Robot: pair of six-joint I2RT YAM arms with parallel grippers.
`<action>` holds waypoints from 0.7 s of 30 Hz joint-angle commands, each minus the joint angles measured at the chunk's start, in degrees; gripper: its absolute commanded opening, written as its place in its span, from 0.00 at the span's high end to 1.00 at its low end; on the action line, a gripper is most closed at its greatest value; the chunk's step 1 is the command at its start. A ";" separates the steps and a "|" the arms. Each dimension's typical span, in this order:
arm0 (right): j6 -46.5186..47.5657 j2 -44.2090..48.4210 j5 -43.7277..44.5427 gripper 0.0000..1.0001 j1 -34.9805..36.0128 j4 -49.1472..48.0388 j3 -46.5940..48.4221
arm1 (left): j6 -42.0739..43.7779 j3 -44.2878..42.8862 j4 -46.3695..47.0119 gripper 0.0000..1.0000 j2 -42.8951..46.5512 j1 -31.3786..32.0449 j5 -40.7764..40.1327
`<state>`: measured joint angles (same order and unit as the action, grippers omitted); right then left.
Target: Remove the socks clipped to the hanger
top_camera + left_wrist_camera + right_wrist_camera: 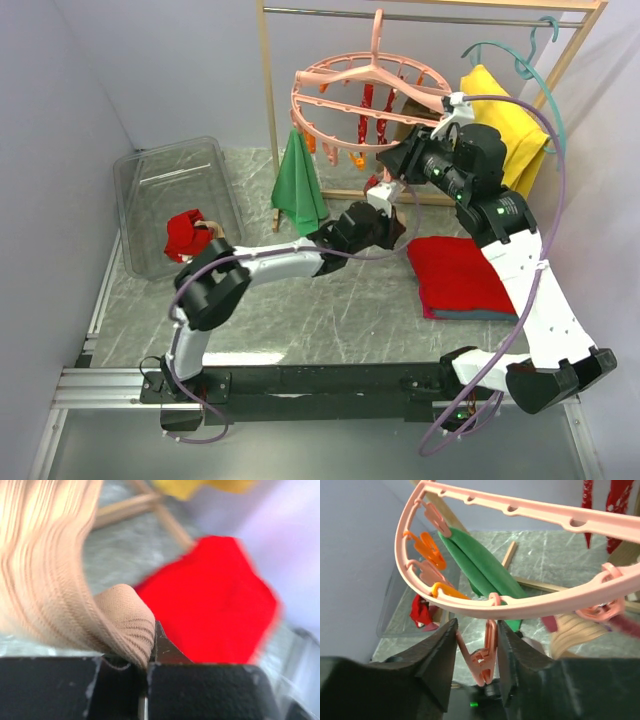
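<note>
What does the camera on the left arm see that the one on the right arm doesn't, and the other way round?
Only the left wrist view: the left pincer shut on a fold of the tan sock, with the folded red cloth behind.
Only the right wrist view: the pink hanger, a pink peg between the right pincer fingers, the green cloth, and the clear bin.
Both: the tan sock and the grey table.

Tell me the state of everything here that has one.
left gripper: shut on the tan sock
right gripper: jaws straddle a pink peg, grip unclear
red socks: hanging clipped to the hanger
clear bin: lidless, red item inside
</note>
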<state>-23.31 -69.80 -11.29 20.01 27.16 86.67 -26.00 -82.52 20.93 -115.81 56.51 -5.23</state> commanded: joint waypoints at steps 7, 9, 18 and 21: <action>-2.09 4.39 2.23 0.00 1.52 11.51 1.14 | -6.26 3.24 -15.03 0.98 13.58 0.79 20.61; -2.26 6.16 3.89 0.00 2.31 12.65 -0.01 | -6.00 4.47 -16.26 0.97 14.82 0.79 21.49; -4.29 18.55 13.30 0.00 4.86 18.19 -10.53 | -8.98 11.41 -14.87 0.95 22.37 0.79 28.61; -5.43 22.86 17.43 0.00 4.86 19.51 -15.54 | -9.95 14.22 -14.16 0.94 26.15 0.79 30.10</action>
<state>-26.98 -50.83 -1.21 24.56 43.77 76.66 -33.80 -70.67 4.93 -95.92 57.10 20.47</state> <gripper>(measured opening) 0.994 0.058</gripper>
